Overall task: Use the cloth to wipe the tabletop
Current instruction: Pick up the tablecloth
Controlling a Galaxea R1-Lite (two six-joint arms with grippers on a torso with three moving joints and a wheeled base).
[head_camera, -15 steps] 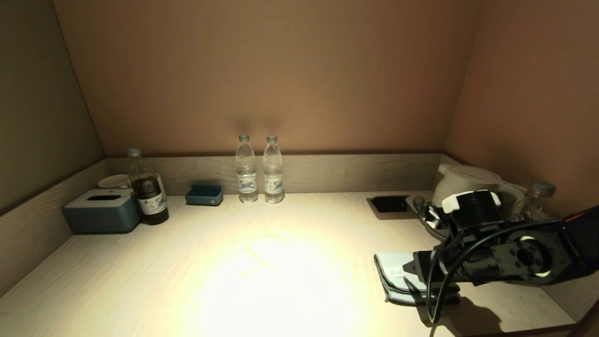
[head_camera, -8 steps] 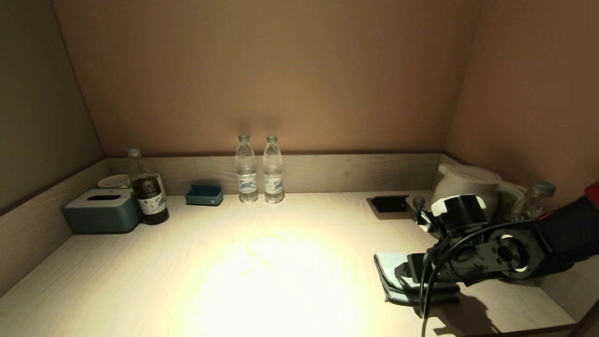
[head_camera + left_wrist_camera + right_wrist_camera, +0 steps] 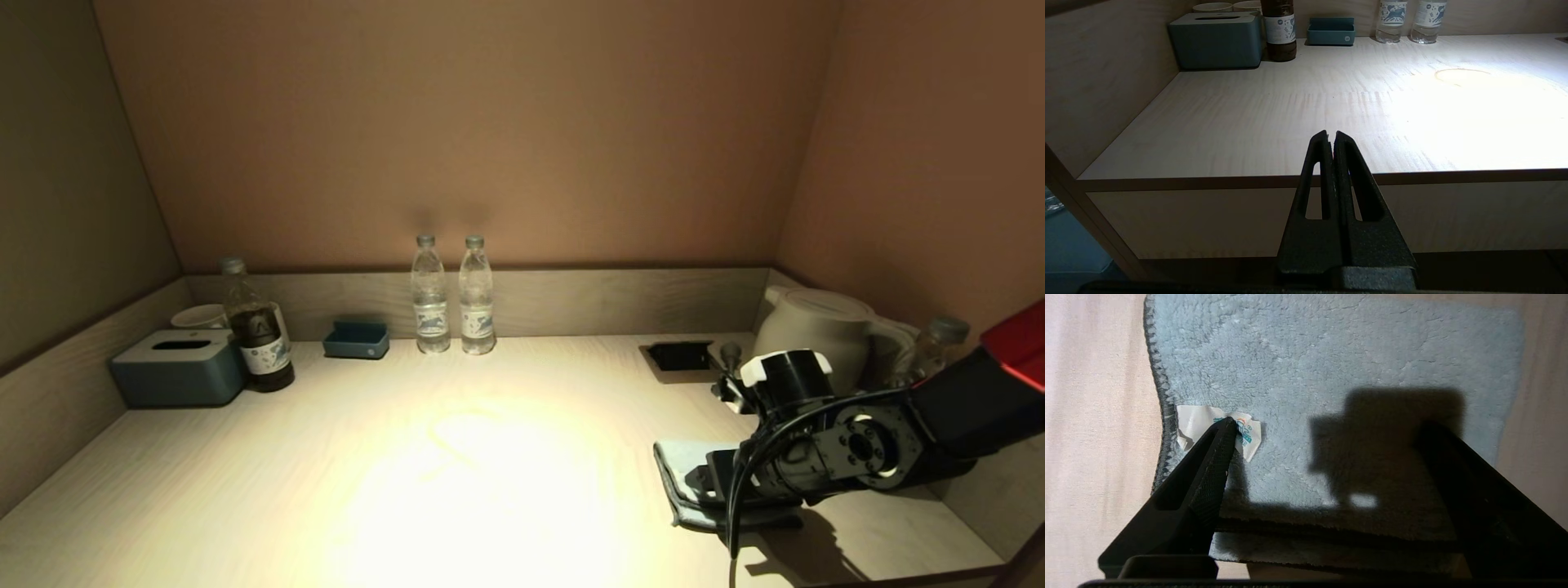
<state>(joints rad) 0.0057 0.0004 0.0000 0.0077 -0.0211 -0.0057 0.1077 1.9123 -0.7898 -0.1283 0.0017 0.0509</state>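
The pale blue-green cloth [image 3: 673, 469] lies folded flat on the pale wood-grain tabletop [image 3: 490, 457] at the front right. My right gripper [image 3: 709, 483] points down over it. In the right wrist view the cloth [image 3: 1331, 375] fills the picture and the right gripper [image 3: 1327, 426] is open wide just above it. One of its fingertips [image 3: 1224, 426] rests at the cloth's white tag [image 3: 1188, 420]. My left gripper [image 3: 1331, 134] is shut and empty, parked in front of the tabletop's front edge [image 3: 1208, 181] on the left side. It does not show in the head view.
A white kettle [image 3: 816, 322] and a bottle [image 3: 935, 347] stand behind the right arm. A black socket recess [image 3: 679, 355] lies near them. Two water bottles [image 3: 453, 298] stand at the back rim. A dark blue tissue box [image 3: 175, 367], a dark bottle [image 3: 257, 331] and a small blue tray [image 3: 356, 340] stand at the left.
My right arm has moved down and a little to the left over the cloth. The cloth has not moved.
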